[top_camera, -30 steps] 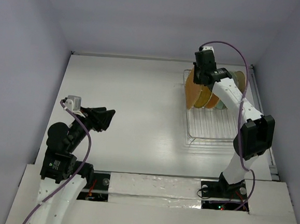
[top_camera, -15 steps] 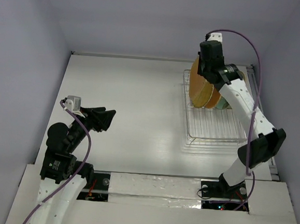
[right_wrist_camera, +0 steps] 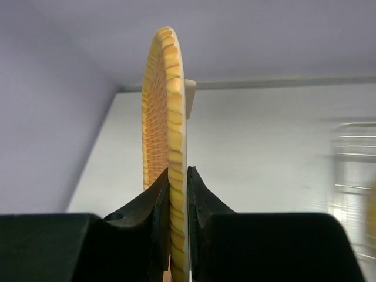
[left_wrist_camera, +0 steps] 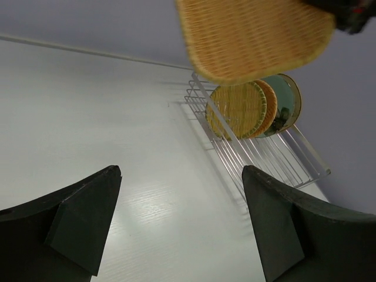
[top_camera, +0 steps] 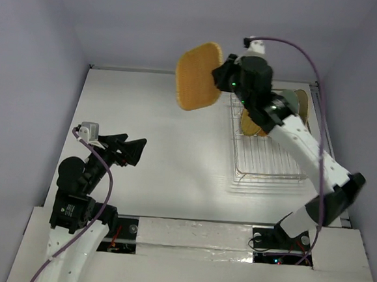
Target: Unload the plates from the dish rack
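Note:
My right gripper is shut on the right edge of the orange rounded-square ribbed plate and holds it high in the air, left of the dish rack. The right wrist view shows this plate edge-on, pinched between the fingers of that gripper. The left wrist view shows it overhead. In the rack two orange-yellow round plates and a pale green one stand upright at the far end. A beige plate does not show clearly. My left gripper is open and empty above the table's left side.
The white table has lavender walls on three sides. The rack's near half holds bare wire tines. The rack also shows, blurred, at the right edge of the right wrist view.
My right gripper has lifted the square orange plate up out of the rack and swung it left, turning its face toward the camera. The left arm has barely moved.

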Robot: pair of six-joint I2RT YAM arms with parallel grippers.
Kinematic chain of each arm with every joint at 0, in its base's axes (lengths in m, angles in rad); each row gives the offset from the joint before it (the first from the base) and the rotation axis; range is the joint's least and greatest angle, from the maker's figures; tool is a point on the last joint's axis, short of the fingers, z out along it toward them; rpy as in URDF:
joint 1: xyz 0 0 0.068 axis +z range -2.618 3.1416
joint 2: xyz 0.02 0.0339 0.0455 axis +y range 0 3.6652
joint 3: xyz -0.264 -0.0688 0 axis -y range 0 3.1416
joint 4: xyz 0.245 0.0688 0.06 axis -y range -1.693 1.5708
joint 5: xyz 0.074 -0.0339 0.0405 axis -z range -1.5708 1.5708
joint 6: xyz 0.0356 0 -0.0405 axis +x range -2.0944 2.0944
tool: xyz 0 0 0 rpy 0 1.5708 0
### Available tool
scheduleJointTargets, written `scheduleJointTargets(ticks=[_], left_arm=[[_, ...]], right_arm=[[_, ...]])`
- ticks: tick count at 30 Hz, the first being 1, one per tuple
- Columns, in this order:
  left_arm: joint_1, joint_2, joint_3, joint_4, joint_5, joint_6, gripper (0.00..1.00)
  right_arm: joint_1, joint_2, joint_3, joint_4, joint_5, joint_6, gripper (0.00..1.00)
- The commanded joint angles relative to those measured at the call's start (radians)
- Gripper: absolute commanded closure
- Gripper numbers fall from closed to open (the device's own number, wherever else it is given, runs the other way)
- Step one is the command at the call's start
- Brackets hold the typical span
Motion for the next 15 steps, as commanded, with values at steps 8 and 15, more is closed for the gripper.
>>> scheduleJointTargets(ticks=[8,15], left_arm=[[0.004,-0.040,-0.002,0.026,-0.038,-0.005,0.18],[0.004,-0.046,-0.005,0.027,-0.030,-0.005,0.18]], right_arm=[[0.095,0.554,0.168,0.446,-0.274,0.433,1.00],[0.115,0.772,0.231,0.499,-0.352,0.554,1.00]])
